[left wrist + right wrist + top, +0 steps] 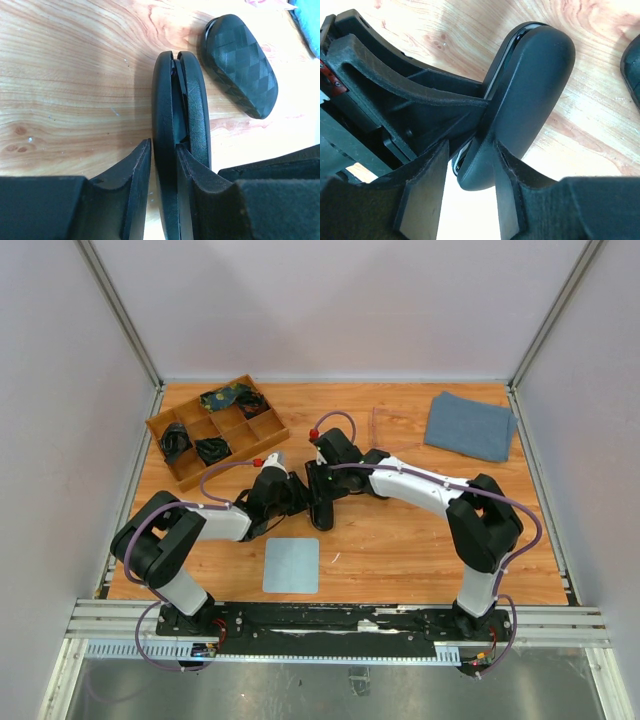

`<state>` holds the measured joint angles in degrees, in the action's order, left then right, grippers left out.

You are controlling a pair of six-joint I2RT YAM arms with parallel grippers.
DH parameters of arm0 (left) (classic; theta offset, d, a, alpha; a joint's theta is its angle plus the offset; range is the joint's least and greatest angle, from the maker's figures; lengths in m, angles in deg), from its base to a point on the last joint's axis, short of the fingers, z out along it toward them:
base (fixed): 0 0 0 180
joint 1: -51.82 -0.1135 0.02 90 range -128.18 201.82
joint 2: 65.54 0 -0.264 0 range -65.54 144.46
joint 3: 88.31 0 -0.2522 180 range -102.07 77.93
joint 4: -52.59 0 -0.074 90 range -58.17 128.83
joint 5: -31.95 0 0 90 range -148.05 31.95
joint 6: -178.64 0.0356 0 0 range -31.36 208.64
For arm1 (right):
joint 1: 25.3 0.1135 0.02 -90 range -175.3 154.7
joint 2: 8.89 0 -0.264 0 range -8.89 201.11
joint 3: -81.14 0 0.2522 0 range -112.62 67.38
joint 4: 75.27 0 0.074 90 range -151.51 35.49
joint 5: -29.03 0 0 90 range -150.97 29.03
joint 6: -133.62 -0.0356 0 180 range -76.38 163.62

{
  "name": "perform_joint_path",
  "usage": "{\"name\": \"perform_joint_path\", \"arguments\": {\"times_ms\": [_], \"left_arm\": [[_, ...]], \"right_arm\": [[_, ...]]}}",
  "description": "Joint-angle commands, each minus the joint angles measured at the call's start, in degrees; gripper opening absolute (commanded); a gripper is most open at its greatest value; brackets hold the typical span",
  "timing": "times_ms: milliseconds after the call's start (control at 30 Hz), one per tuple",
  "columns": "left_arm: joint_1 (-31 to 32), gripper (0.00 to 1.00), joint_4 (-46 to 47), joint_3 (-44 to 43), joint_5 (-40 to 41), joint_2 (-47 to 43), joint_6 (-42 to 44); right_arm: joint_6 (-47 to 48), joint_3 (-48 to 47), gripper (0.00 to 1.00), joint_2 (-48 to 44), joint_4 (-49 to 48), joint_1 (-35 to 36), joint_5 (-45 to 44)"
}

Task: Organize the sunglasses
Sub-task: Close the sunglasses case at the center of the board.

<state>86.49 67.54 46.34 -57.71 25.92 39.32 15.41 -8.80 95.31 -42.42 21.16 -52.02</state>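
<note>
a robot lab cell: grey panels in aluminium framing wall in the table beyond and beside the left tool.

A black hard case stands on edge, slightly ajar, on a wooden table. A second, textured case lies just beside it. A wooden divider tray sits far left, a folded blue-grey cloth far right, and a pale blue square cloth nearer.

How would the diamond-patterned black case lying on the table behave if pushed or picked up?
The diamond-patterned case looks like a rigid shell, so it probably keeps its shape. Lying on its broad side on the table, it would likely slide or spin rather than roll. Its rounded ends might slip out of a grip.
</note>
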Motion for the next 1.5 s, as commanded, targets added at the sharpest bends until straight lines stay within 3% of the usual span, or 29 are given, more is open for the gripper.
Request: {"name": "perform_joint_path", "arguments": {"times_ms": [0,233,500,1467], "left_arm": [[0.7,0.32,4.5,0.0,-1.1,-1.3,-0.1],[0.2,0.32,7.8,2.7,-2.2,-1.1,-0.6],[-0.1,0.32,8.3,4.0,-2.4,-1.5,0.0],[-1.4,0.32,16.0,7.3,-6.1,1.2,0.9]], "right_arm": [[-1.1,2.3,0.44,-3.4,-2.9,-2.2,0.0],[-3.3,8.8,0.54,-5.7,-8.0,-7.7,5.2],[-4.7,10.3,0.73,-5.0,-11.7,-8.8,8.0],[-7.7,8.0,0.76,3.9,-16.1,-9.3,11.4]]}}
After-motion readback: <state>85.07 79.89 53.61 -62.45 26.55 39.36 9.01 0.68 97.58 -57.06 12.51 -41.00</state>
